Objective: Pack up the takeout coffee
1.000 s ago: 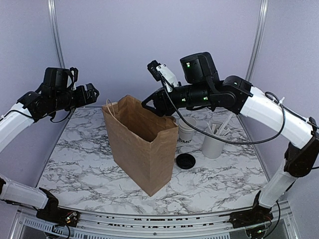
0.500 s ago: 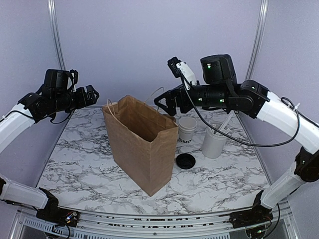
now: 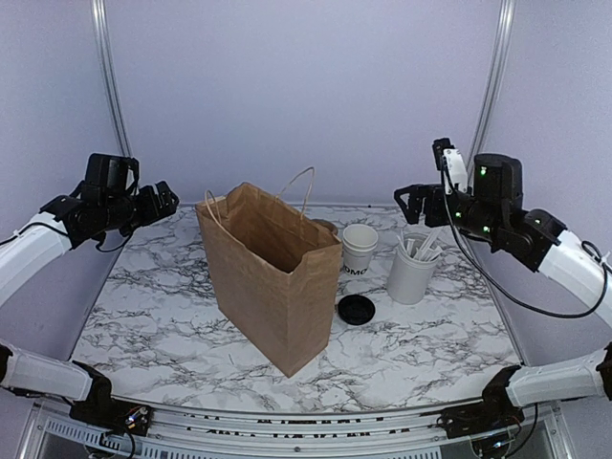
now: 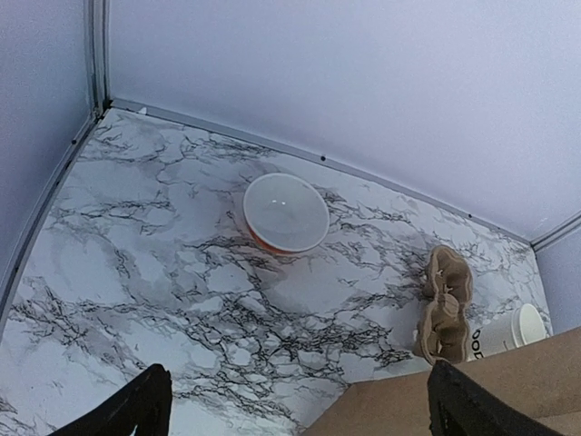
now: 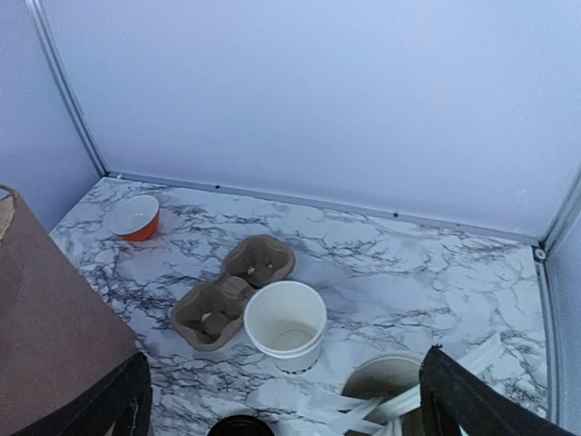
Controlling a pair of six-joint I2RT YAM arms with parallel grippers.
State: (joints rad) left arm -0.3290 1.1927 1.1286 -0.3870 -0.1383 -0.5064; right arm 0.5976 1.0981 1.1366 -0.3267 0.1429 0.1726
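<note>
The white paper cup (image 3: 360, 246) with black lettering low on its side stands upright and empty just right of the open brown paper bag (image 3: 273, 277). It also shows in the right wrist view (image 5: 284, 325) and at the edge of the left wrist view (image 4: 508, 331). Its black lid (image 3: 356, 309) lies flat on the table in front of it, and its top edge shows in the right wrist view (image 5: 241, 425). My right gripper (image 3: 409, 197) is open and empty, raised to the right of the cup. My left gripper (image 3: 161, 198) is open and empty, raised at the far left.
A taller white cylinder of white utensils (image 3: 411, 270) stands right of the cup. A brown cardboard cup carrier (image 5: 231, 291) lies behind the cup. An orange bowl (image 4: 285, 213) sits at the back left. The bag's handles stand up at its rim.
My right arm has drawn back to the right, away from the bag's mouth, and the bag's far handle now stands free. My left gripper has shifted slightly left.
</note>
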